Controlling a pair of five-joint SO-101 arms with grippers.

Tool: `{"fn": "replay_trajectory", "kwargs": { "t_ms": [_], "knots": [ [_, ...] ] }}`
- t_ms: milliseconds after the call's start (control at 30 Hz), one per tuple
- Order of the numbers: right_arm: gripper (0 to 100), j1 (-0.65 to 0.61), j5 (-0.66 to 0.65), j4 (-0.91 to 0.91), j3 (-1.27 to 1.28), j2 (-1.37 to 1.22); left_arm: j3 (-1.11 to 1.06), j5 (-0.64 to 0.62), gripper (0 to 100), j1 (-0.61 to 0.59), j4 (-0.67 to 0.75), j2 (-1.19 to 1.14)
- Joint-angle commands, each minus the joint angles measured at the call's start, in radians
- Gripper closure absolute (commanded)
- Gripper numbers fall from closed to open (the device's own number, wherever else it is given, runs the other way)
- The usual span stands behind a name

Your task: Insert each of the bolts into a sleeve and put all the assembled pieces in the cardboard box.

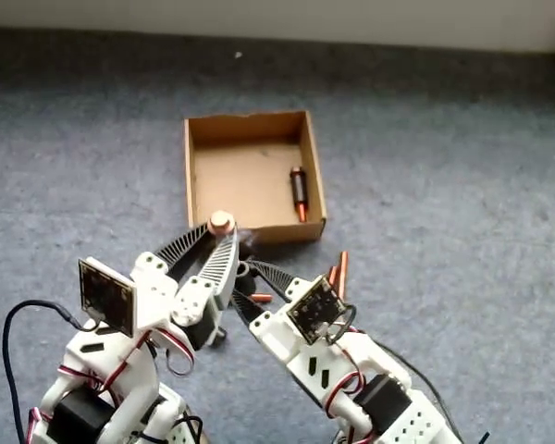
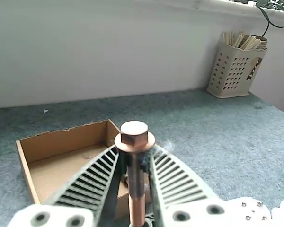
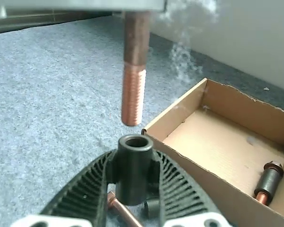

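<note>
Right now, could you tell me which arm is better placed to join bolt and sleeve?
Probably the left: its end effector holds the bolt upright above the open sleeve, so lowering it should seat it while the right end effector holds the sleeve.

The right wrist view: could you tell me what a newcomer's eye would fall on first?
A copper-coloured hex-head bolt, clamped upright in the left hand, hangs above a dark cylindrical sleeve gripped by the right hand, their ends apart. Beside them, the open cardboard box holds one assembled piece near one wall.
</note>
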State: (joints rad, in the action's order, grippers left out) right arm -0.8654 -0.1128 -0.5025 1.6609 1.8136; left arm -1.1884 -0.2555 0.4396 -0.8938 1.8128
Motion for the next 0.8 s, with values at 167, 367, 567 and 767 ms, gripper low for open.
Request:
{"fn": "replay_trajectory", "kwargs": {
  "t_ms": [167, 367, 567, 767],
  "knots": [
    [99.3, -0.01, -0.014, 0.025, -0.068, 0.018, -0.03, -0.008, 99, 0.061, 0.029, 0.008],
    [99.3, -0.008, -0.009, 0.024, -0.073, 0.018, -0.03, -0.008, 99, 0.053, 0.023, 0.008],
    [99.3, -0.004, -0.008, 0.025, -0.096, 0.018, -0.031, -0.008, 99, 0.053, -0.005, 0.008],
    [99.3, -0.004, -0.008, 0.025, -0.15, 0.018, -0.031, -0.008, 99, 0.051, -0.018, 0.008]
  ]
}}
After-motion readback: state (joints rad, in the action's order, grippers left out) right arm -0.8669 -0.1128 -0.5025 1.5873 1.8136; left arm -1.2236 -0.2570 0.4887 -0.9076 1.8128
